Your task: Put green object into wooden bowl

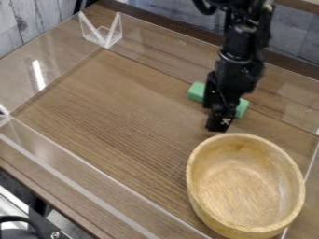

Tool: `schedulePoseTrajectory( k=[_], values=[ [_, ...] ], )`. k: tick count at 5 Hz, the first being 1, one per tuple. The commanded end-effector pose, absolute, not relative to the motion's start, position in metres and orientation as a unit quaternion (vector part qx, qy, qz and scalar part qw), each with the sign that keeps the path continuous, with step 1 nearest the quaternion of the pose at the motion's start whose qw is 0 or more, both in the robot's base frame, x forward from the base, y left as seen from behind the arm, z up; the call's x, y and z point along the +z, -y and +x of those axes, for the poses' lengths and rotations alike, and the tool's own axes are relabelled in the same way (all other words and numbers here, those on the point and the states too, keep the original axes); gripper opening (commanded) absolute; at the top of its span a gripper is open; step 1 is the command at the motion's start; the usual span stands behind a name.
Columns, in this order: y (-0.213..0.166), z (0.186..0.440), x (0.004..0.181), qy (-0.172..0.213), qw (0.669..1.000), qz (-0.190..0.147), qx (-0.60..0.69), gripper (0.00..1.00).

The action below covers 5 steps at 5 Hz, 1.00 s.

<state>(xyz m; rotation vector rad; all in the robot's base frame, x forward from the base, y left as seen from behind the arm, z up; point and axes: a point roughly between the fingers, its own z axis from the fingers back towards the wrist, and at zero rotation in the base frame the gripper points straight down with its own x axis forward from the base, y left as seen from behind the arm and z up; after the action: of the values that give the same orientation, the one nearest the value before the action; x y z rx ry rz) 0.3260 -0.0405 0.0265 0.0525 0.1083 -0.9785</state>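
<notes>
Nearest the camera: large, round, shallow wooden bowl of light tan grain with a thick rim, empty, resting on the brown wood-grain worktop. Just beyond the bowl's far rim: small, flat, bright-green rectangular block, lying flat, largely hidden behind the black claw. Claw pointing straight down over the block, spread to its widest, gripping nothing yet; whether a finger already touches the block, impossible to tell.

Step in hand, by the look of it: the grasp. Best done by straddling the block's short width, sinking until the tips sit almost at the worktop, then squeezing squarely. Worth lifting clear of the bowl's thick rim before carrying the block toward the camera, over the bowl's middle. All around, clear acrylic walls, some right beside the bowl.
</notes>
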Motion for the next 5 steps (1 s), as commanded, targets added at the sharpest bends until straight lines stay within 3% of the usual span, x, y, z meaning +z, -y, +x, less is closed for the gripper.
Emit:
schedulePoseTrajectory(
  k=[1,3,5],
  values=[
    [0.0474,0.3443,0.0441,-0.015,0.877,0.045,-0.477,1.0],
    [0.0388,0.3523,0.0514,-0.003,0.9,0.051,-0.434,1.0],
    [0.0384,0.3536,0.0463,0.014,0.897,0.054,-0.438,1.0]
  ],
)
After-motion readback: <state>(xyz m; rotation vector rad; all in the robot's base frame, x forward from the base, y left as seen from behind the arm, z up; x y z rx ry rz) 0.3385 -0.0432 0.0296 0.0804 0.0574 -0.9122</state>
